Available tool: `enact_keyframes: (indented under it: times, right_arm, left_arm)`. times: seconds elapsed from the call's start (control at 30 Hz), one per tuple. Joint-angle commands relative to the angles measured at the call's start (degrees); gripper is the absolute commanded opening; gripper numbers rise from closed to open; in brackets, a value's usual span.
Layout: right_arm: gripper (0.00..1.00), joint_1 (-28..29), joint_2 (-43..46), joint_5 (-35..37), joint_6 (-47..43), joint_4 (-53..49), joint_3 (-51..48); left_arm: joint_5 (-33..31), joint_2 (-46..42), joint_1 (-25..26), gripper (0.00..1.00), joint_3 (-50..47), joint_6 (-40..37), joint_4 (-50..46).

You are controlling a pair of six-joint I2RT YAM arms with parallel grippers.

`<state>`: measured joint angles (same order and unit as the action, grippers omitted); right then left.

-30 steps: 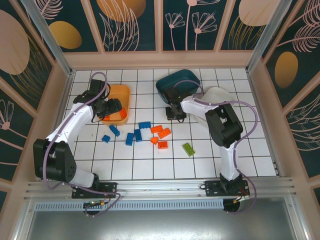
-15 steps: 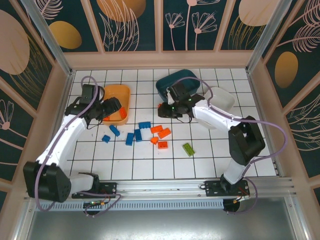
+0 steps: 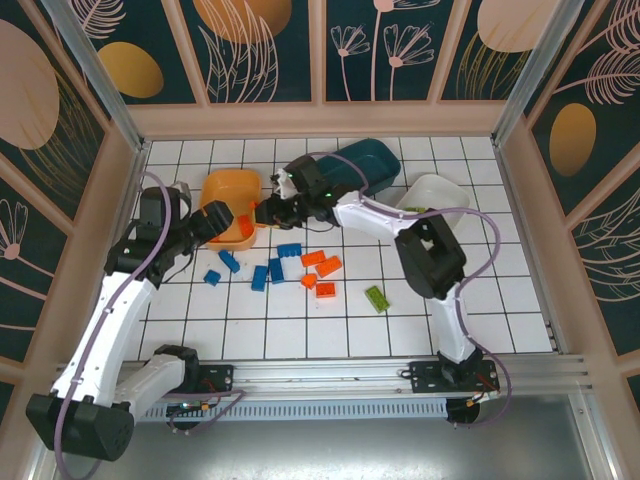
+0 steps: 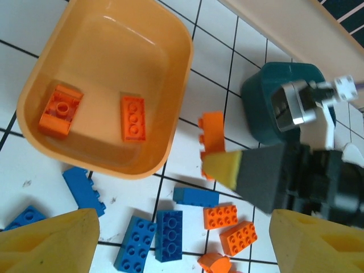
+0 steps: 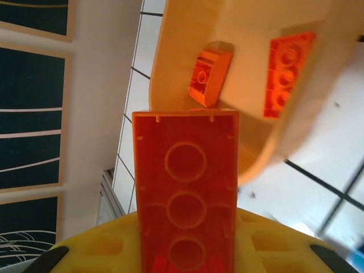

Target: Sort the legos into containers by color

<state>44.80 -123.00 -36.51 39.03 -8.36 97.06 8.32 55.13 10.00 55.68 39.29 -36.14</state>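
The orange-red brick [image 5: 185, 187] was pinched between the jaws of the right gripper [image 3: 263, 212]. Its hollow underside with three round sockets faced the wrist camera. It hung just beside the right rim of the orange tray [image 4: 102, 57], between that tray and the dark teal tray [image 4: 267, 96]. From the right wrist its far end overlapped the rim. How high it sat above the rim could not be told.

Two orange-red bricks [image 4: 132, 118] lay inside the orange tray, near its front wall. The rest of the tray floor was bare.

The left gripper [image 3: 218, 222] hung over the tray's near side with its jaws spread wide and nothing between them. It was close to the right gripper.

On the white tiled table [image 3: 480, 300] below the tray lay a loose cluster. Blue bricks [image 3: 259, 277] were on its left and orange-red ones [image 3: 320, 262] on its right. A lime green brick [image 3: 377, 297] lay apart from them, further right.

The white tray [image 3: 435, 192] stood right of the teal one, partly under the right arm. Wooden walls closed off the table at the back and at both sides. The orange tray stood near the left wall.
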Motion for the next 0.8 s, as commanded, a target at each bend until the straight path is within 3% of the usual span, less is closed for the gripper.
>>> enact_keyframes:
  times: [0.0, 0.13, 0.27, 0.4, 0.6, 0.77]
  right_arm:
    - [0.23, 0.9, -4.5, -1.9, 1.3, -0.9, 6.8]
    - [0.27, 1.3, -10.2, -1.8, 1.5, -3.9, 14.1]
    - [0.39, 1.3, -13.6, -1.6, 1.2, -6.6, 19.8]
    - [0.44, 1.0, -14.6, -1.8, 1.1, -8.1, 22.5]
    - [0.47, 0.6, -12.1, -0.9, -0.9, -10.8, 22.7]
    - [0.47, -0.3, -5.0, 3.2, -4.7, -14.7, 17.6]
  left_arm:
    - [-0.5, -1.9, -0.4, 0.8, -2.1, -0.2, -3.1]
    - [-1.1, -2.0, -0.4, 0.81, -1.9, -1.6, -5.2]
    - [-3.1, -2.3, -0.5, 0.86, -0.3, -3.1, -7.0]
    - [-3.8, -1.7, -0.4, 0.88, -0.3, -3.8, -7.2]
    - [-2.8, 0.2, -0.4, 0.88, 2.1, -3.8, -4.6]
    - [-0.4, 2.2, -0.4, 0.88, 2.4, -3.1, -0.9]
